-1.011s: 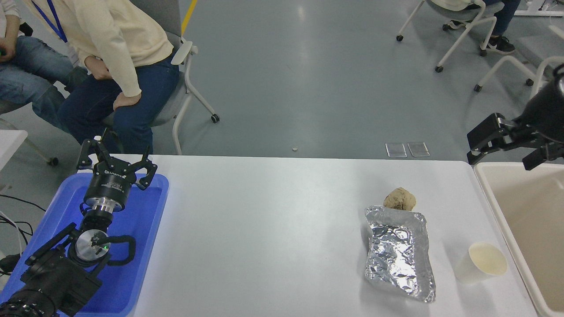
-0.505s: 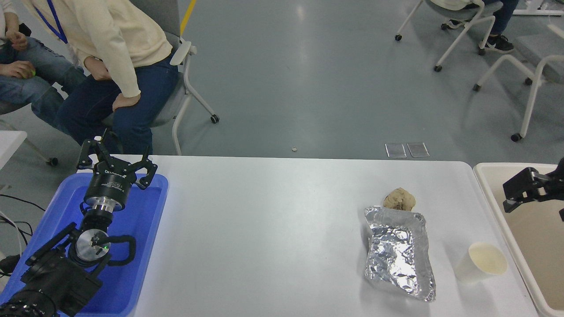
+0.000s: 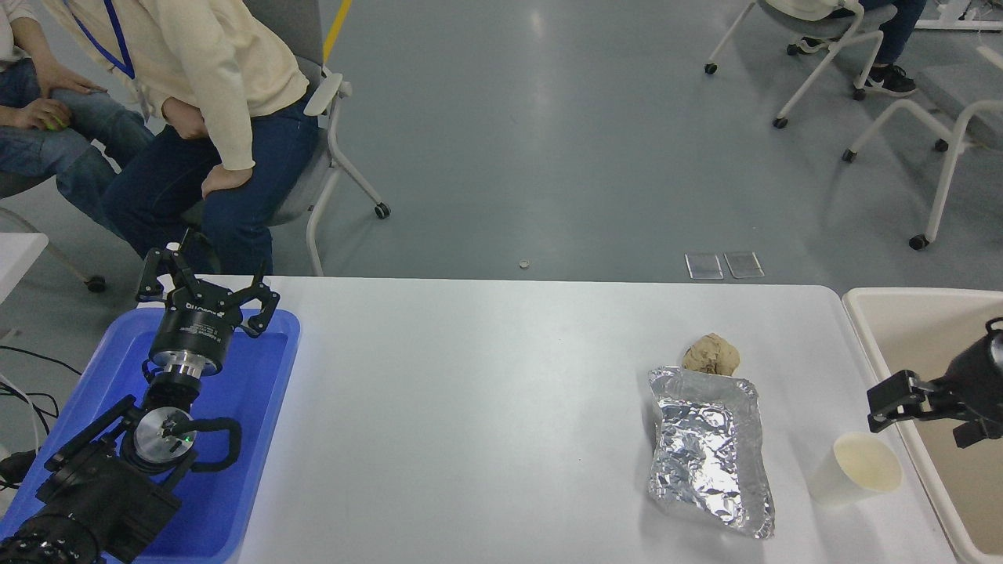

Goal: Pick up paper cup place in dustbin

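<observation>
The white table [image 3: 486, 407] fills the lower half of the view, and at its right end sits the dustbin [image 3: 878, 345], a big cream-beige tub with a thick rim, cut off by the picture's edge. Over on the left, the blue plastic tray [image 3: 258, 392] lies along the table's left side, and the left arm is parked above it, the left gripper [image 3: 205, 286] pointing away from the camera with its fingers spread apart over the tray's far edge.

Beyond the table at the top left, a person in a cream sweater [image 3: 204, 70] and dark jeans sits on a grey wheeled chair [image 3: 329, 117], hand resting on the thigh; another person's knees show at the far left edge.

Back on the table, right of centre, the crumpled foil tray [image 3: 709, 450] lies flat, and the brown paper ball [image 3: 711, 354] touches its far edge. Now the right gripper [image 3: 913, 403] reaches in from the right edge, hanging over the dustbin's near-left rim, its two fingers apart and holding nothing.

And there is the paper cup [image 3: 856, 468], small, white, upright with the cream inside showing, standing on the table between the foil tray and the dustbin's wall, just below and left of the right gripper and apart from it.
</observation>
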